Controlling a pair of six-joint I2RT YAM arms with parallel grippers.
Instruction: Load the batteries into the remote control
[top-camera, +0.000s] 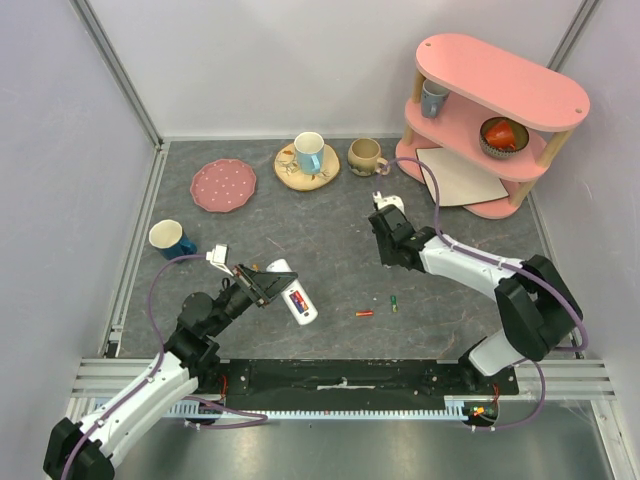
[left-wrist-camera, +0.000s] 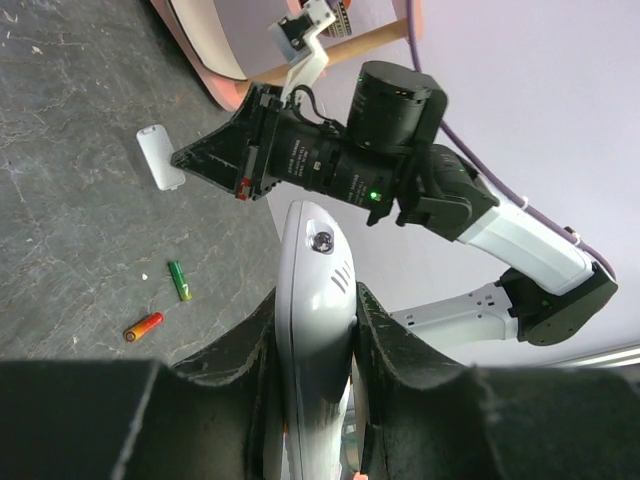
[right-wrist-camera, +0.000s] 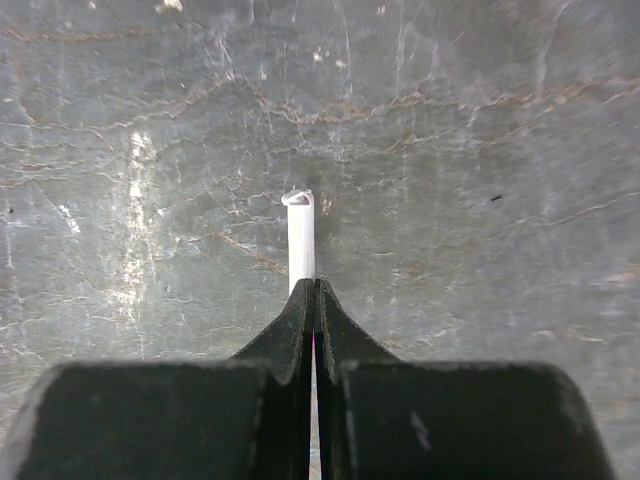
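At the far left of the dark grey desk (top-camera: 330, 240) a blue mug (top-camera: 172, 238) is standing upright, just beyond the left arm. The left pincer (top-camera: 268, 283) is gripping the white remote control (top-camera: 298, 298) by its front and back faces, its fingers (left-wrist-camera: 250, 345) closing only as far as the body allows, and is holding it off the desk with one end pointing toward the middle. A patch of red and blue is showing on the remote's upturned face, though whether that is a seated battery cannot be told. To the right of the remote, two batteries are lying loose on the desk: a red-orange battery (top-camera: 365, 313) and, just beside it but not touching, a green battery (top-camera: 394, 303). Beyond them, the right pincer (right-wrist-camera: 315, 288) is pressing its jaws almost together on a thin white battery cover (right-wrist-camera: 301, 240), seen edge-on from the right wrist and sticking out past the fingertips over bare desk. At the far right corner a pink shelf (top-camera: 500, 75) is carrying a cup and a bowl.
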